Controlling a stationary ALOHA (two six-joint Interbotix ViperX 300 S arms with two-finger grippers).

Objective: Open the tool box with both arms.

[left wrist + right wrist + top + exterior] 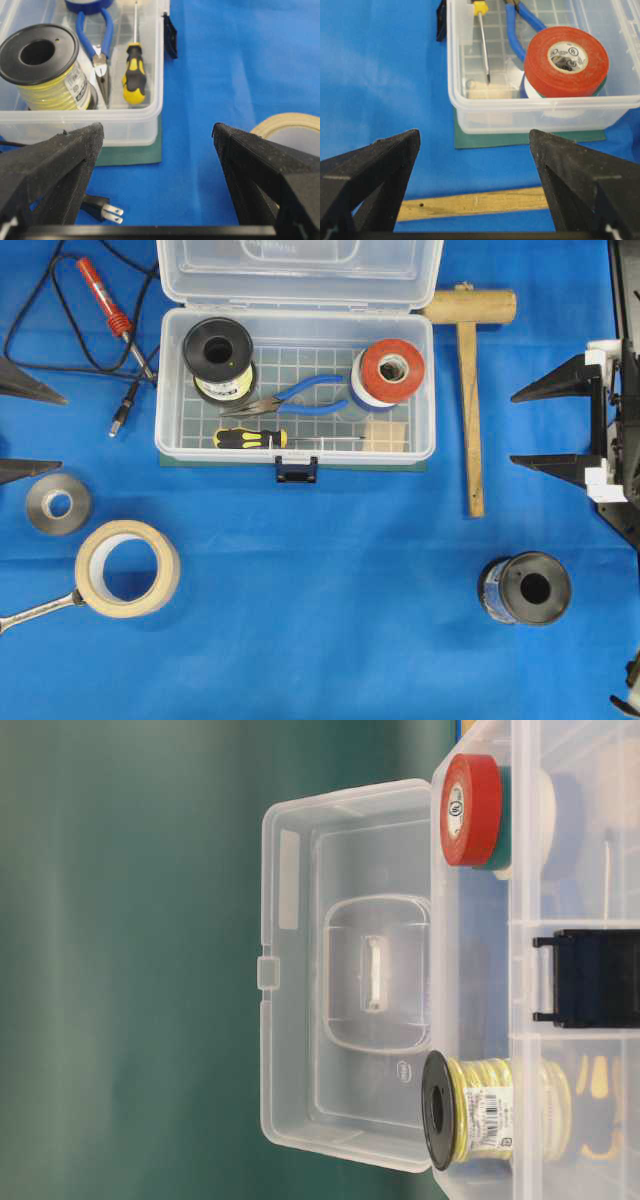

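The tool box (296, 454) is a clear plastic case at the top middle, and it stands open. Its lid (300, 270) is swung back behind it, and the lid also shows in the table-level view (340, 970). The dark blue latch (297, 472) hangs at the front wall. Inside lie a yellow wire spool (220, 358), blue pliers (300, 398), a screwdriver (250, 438) and red tape (391, 370). My left gripper (62, 432) is open and empty, left of the box (125, 122). My right gripper (513, 428) is open and empty, right of the box (520, 117).
A wooden mallet (468, 390) lies between the box and my right gripper. A black spool (525, 588) sits at the front right. A masking tape roll (127, 567), a metal roll (57, 503), a wrench (35, 610) and a red soldering iron (112, 310) with its cable lie at the left.
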